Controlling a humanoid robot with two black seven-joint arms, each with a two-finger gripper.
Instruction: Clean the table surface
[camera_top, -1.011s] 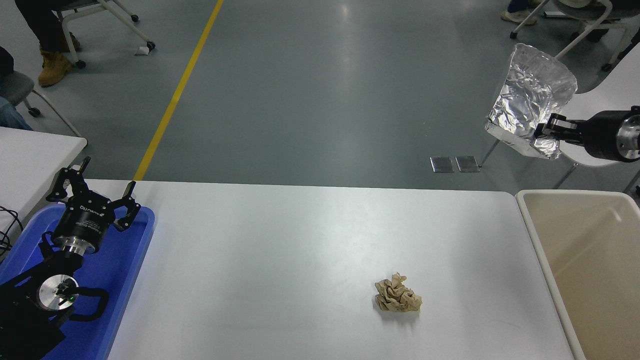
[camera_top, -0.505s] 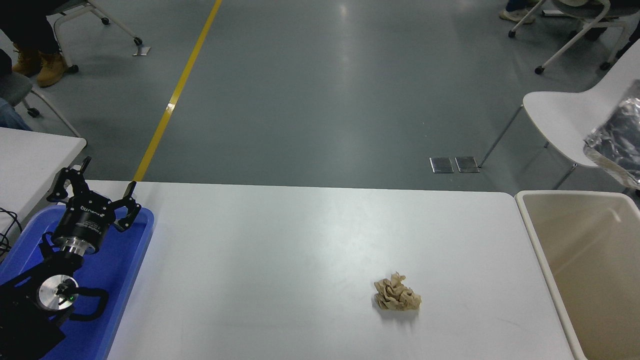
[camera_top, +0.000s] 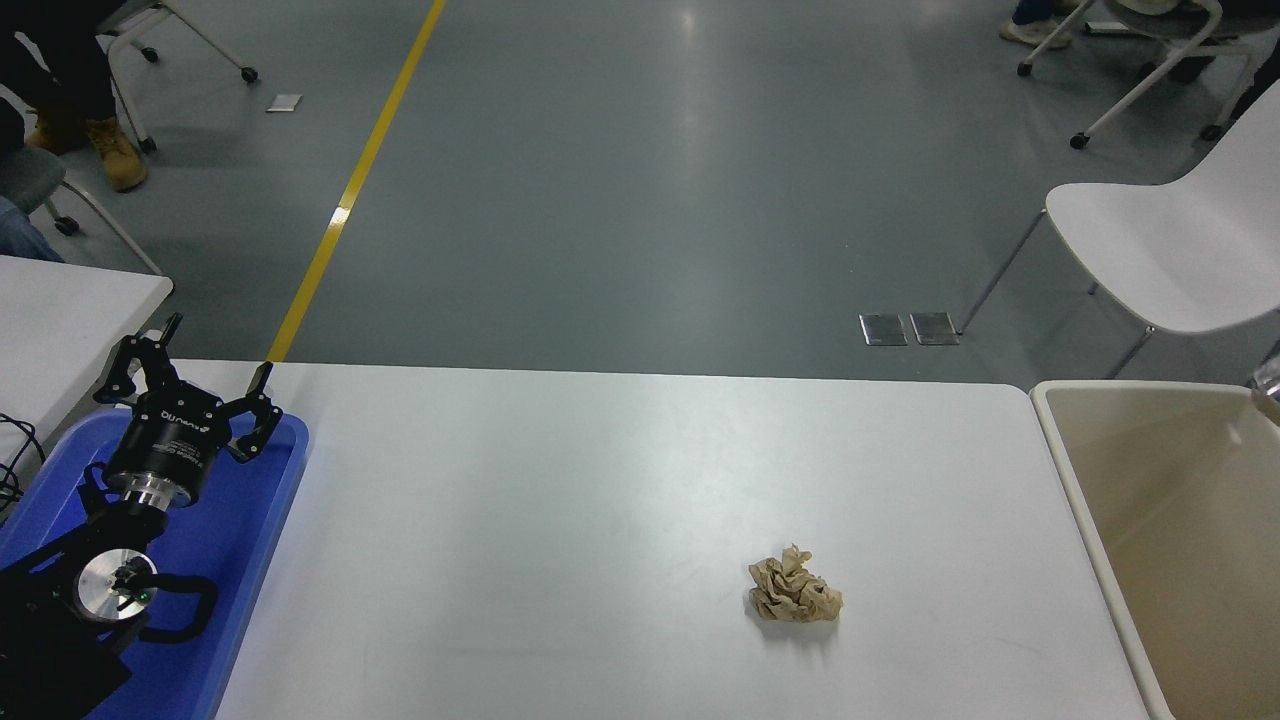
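Note:
The table surface (camera_top: 600, 500) is a wide matte white top with rounded corners. A crumpled brown paper ball (camera_top: 795, 592) lies on it, right of the middle and towards the near edge. My left gripper (camera_top: 190, 375) is open and empty, parked at the lower left above the blue tray (camera_top: 255, 520). My right arm is out of view. Only a sliver of the silver foil bag (camera_top: 1268, 385) shows at the right edge, above the beige bin (camera_top: 1150, 520).
The beige bin stands against the table's right end. A white chair (camera_top: 1170, 250) stands behind it on the grey floor. A smaller white table (camera_top: 60, 320) is at the left. A person's legs and boots (camera_top: 110, 150) are at the top left.
My right gripper, holding the silver foil bag, moved right and down out of the picture. Only a tip of the foil remains at the right edge. The person's feet at the top left shifted.

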